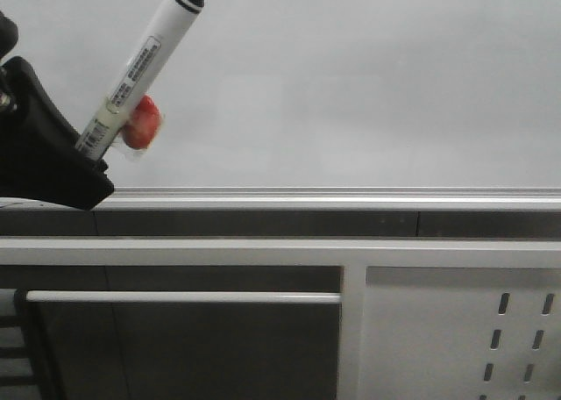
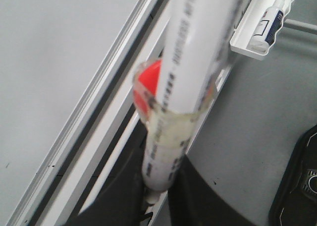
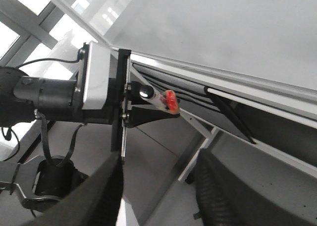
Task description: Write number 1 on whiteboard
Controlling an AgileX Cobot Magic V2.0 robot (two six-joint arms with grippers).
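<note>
The whiteboard [image 1: 351,84] fills the upper front view, with its silver rail [image 1: 333,194] below. No number 1 shows on it. My left gripper [image 1: 88,159] is at the far left, shut on the lower end of a white marker [image 1: 145,62] that tilts up and to the right, black end uppermost. A red piece [image 1: 142,122] is taped to the marker's side. In the left wrist view the marker [image 2: 193,62] rises from between the shut gripper [image 2: 161,196], beside the whiteboard [image 2: 49,62]. My right gripper [image 3: 158,191] is open and holds nothing; its view shows the left arm [image 3: 94,87].
A white perforated frame panel [image 1: 465,330] and a horizontal white bar [image 1: 175,297] lie below the rail. A white tray [image 2: 242,37] holding a small bottle [image 2: 270,20] hangs near the board's edge. A black object [image 2: 297,186] sits on the grey floor.
</note>
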